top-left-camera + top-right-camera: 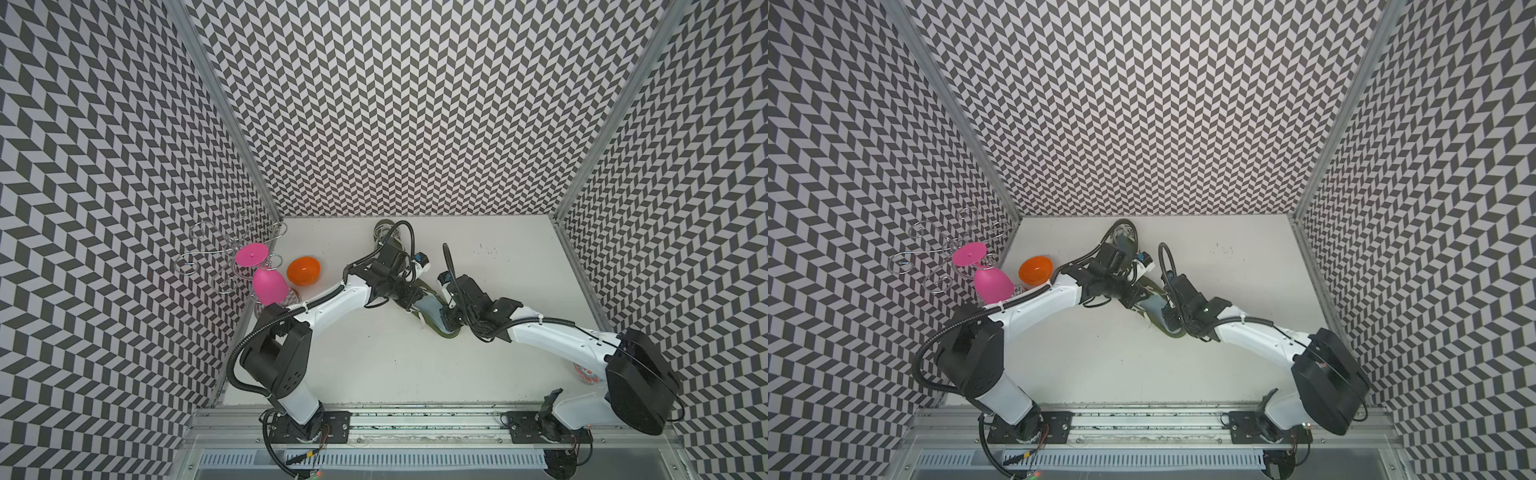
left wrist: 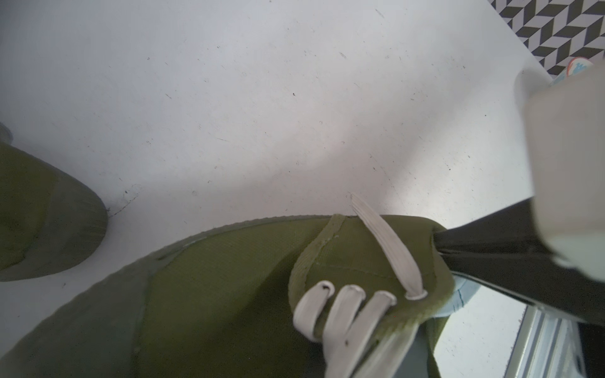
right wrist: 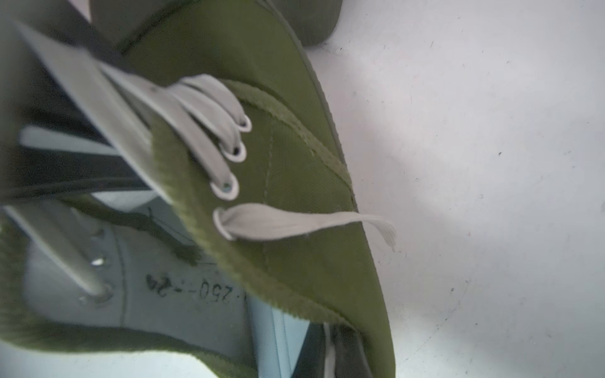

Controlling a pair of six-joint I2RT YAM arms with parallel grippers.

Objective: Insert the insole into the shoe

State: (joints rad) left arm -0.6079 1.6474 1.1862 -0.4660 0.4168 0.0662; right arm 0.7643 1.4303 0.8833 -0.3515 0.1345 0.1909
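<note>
The insole (image 3: 281,340), pale blue, is partly inside the green shoe (image 2: 229,278). In the right wrist view I see a strip of it under the edge of the opening, beside the white lining with a printed size mark. In a top view it shows as a light patch in the opening between the two grippers. The shoe lies near the middle of the table (image 1: 374,365), and one loose lace (image 3: 294,221) hangs over its side.

The left gripper (image 1: 417,299) sits at the lace side of the opening with its jaws together. Whether it pinches the cloth there, I cannot tell. The right gripper (image 1: 448,313) is at the heel side, jaws also together, and a dark finger reaches into the opening over the insole (holding it or only pressing it, the pictures do not say).

My judgement: the insole has entered, but it is not yet flat on the bottom. What is left is to push the heel end down and let go.

Further out, a second shoe (image 2: 42,222) lies near, and an orange bowl (image 1: 304,271) and a pink glass (image 1: 269,284) stand well apart.
</note>
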